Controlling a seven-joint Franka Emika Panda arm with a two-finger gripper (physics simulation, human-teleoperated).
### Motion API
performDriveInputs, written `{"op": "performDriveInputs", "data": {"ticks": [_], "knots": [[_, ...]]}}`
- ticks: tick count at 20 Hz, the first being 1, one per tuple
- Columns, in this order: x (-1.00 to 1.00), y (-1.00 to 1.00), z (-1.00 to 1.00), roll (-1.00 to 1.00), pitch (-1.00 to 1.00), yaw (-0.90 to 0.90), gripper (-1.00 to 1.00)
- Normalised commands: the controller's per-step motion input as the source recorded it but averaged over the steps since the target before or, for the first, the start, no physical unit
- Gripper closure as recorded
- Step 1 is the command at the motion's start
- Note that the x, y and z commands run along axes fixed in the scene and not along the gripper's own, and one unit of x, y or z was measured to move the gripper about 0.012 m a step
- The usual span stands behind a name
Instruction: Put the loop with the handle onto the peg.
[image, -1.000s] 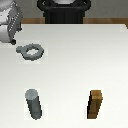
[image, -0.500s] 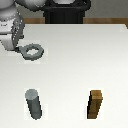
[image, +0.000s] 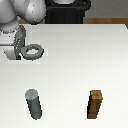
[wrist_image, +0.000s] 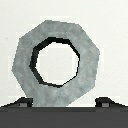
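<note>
The loop with the handle (image: 37, 54) is a grey ring lying flat on the white table (image: 75, 65) at the exterior view's left. It fills the wrist view (wrist_image: 30, 55), and its handle tab is hidden at the gripper's side. My gripper (image: 22, 49) is low over the handle end of the ring. In the wrist view the gripper (wrist_image: 64, 103) has its fingertips (wrist_image: 21, 103) spread wide on either side of the ring, open and not closed on it. The peg (image: 34, 104), a dark grey upright cylinder, stands nearer the front at the exterior view's left.
A brown wooden square-sided block (image: 96, 105) stands upright at the front, on the exterior view's right. A dark base (image: 65, 12) sits at the back edge of the table.
The arm has come down from the exterior view's upper left to the ring, and now covers its handle side. The ring, peg and block have not moved.
</note>
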Motion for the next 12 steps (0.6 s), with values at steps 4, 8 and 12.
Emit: {"op": "performDriveInputs", "data": {"ticks": [4, 8, 12], "knots": [[-0.25, 0.00, 0.00, 0.00, 0.00, 0.00, -1.00], [0.00, 0.00, 0.00, 0.00, 0.00, 0.00, -1.00], [0.00, 0.00, -0.75, 0.00, 0.00, 0.00, -1.00]]}}
